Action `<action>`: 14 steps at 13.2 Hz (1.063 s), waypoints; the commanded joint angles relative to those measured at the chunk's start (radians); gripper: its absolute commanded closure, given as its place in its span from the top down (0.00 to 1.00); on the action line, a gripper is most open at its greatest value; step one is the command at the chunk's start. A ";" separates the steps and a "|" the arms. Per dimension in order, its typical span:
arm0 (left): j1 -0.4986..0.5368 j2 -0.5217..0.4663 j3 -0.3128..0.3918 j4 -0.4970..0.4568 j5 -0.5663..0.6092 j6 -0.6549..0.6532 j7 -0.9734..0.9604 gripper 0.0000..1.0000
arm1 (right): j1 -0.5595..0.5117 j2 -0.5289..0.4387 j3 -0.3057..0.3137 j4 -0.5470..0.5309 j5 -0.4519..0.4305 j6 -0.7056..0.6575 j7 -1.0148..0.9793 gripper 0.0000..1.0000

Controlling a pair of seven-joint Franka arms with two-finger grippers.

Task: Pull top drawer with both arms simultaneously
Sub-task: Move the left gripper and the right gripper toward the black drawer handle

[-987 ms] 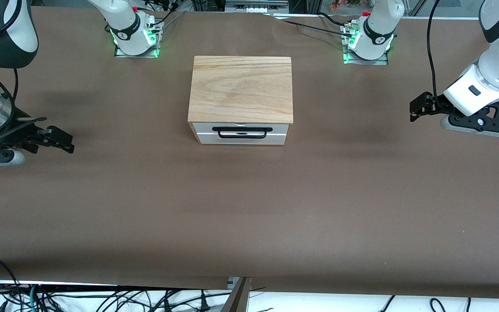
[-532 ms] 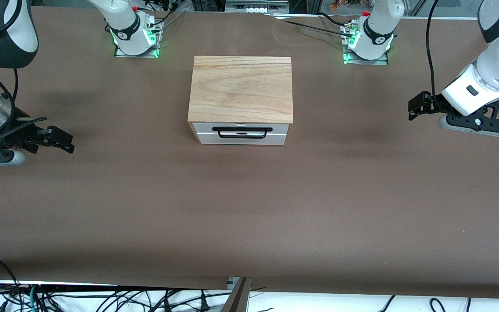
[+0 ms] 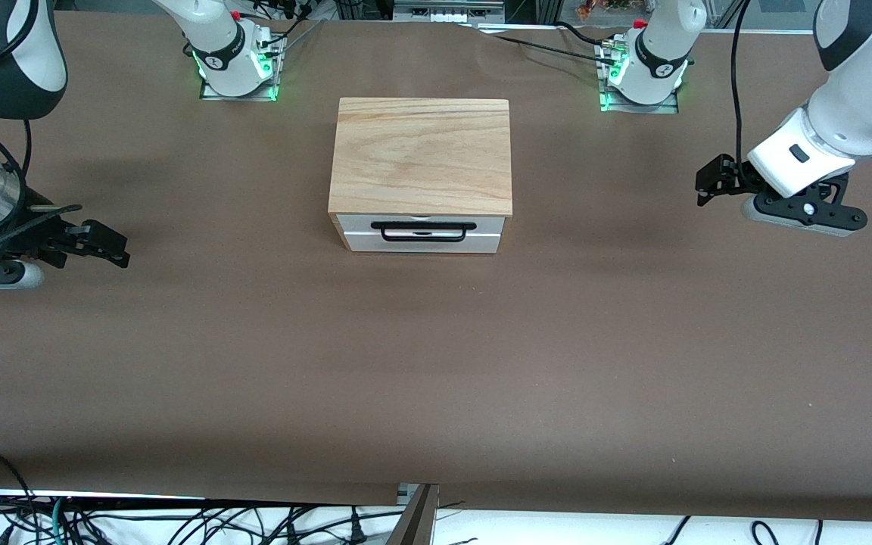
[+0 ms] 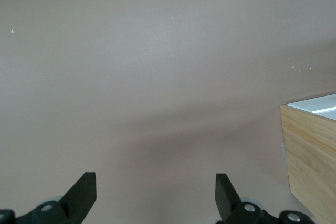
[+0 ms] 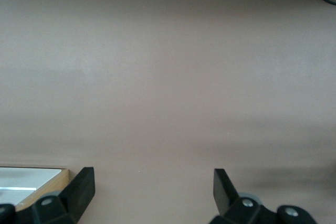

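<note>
The cabinet [image 3: 421,155] stands mid-table under its light-wood top slab. The top drawer [image 3: 354,225] is closed, its white front and black bar handle [image 3: 422,225] facing the front camera. My left gripper [image 3: 704,188] is open and empty, over bare table toward the left arm's end, well apart from the cabinet. Its wrist view shows spread fingers [image 4: 84,195] and a cabinet corner [image 4: 312,156]. My right gripper [image 3: 124,253] is open and empty, high over the table at the right arm's end. Its wrist view shows spread fingers [image 5: 83,187] and a bit of white panel [image 5: 26,178].
The brown table cover [image 3: 436,363] lies bare around the cabinet. The two arm bases [image 3: 233,64] [image 3: 644,72] stand at the table edge farthest from the front camera. Loose cables [image 3: 179,522] hang below the edge nearest that camera.
My left gripper has moved toward the cabinet. My right arm has not moved, and the drawer stays closed.
</note>
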 commanded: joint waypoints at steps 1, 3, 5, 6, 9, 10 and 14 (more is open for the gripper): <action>0.002 -0.010 0.002 0.003 -0.013 -0.010 -0.001 1.00 | 0.007 -0.017 -0.004 -0.013 -0.016 -0.009 0.004 1.00; 0.002 -0.010 0.002 0.003 -0.014 -0.010 0.001 1.00 | 0.007 -0.017 -0.004 -0.013 -0.014 -0.009 0.004 1.00; 0.000 -0.010 0.002 0.004 -0.016 -0.009 0.001 1.00 | 0.007 -0.017 -0.003 -0.013 -0.013 -0.009 0.004 1.00; 0.000 -0.010 0.002 0.004 -0.036 -0.010 0.001 1.00 | 0.007 -0.017 -0.003 -0.013 -0.013 -0.009 0.005 1.00; 0.002 -0.010 0.002 0.004 -0.051 -0.010 0.001 1.00 | 0.008 0.002 -0.001 -0.015 -0.007 -0.007 0.007 1.00; -0.001 -0.008 0.000 0.004 -0.054 -0.009 0.007 1.00 | 0.008 0.046 0.000 -0.015 0.009 -0.007 0.010 1.00; -0.012 0.058 0.000 0.006 -0.319 -0.009 0.012 1.00 | 0.017 0.081 0.003 -0.021 0.169 0.003 0.002 1.00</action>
